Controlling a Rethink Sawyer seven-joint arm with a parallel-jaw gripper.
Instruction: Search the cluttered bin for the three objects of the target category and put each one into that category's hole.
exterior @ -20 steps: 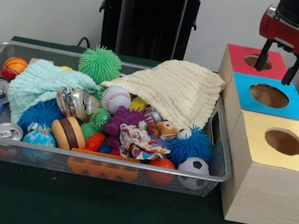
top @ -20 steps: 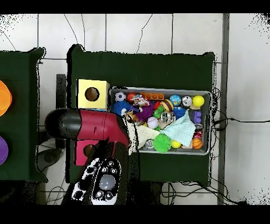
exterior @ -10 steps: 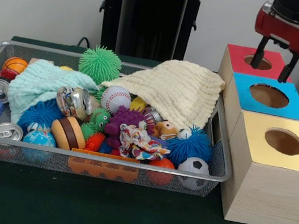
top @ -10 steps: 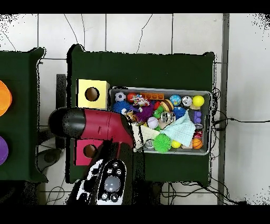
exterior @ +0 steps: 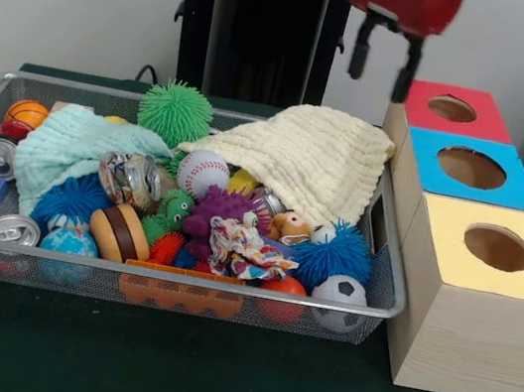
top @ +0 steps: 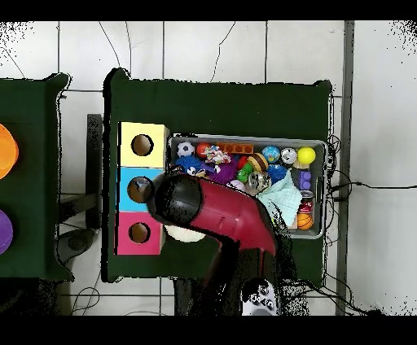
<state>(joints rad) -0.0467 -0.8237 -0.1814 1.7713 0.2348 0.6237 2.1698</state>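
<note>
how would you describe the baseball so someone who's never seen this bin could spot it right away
Look in the wire mesh bin left of the three boxes, near its middle, just below the edge of the cream cloth. The baseball is the white ball with red stitching; the other white ball, the soccer ball, has black patches.

The arm (top: 216, 216) hides the cream cloth and the bin's (top: 319, 146) left part from overhead. In front, the gripper (exterior: 380, 60) is blurred, its body cut off above.
</note>
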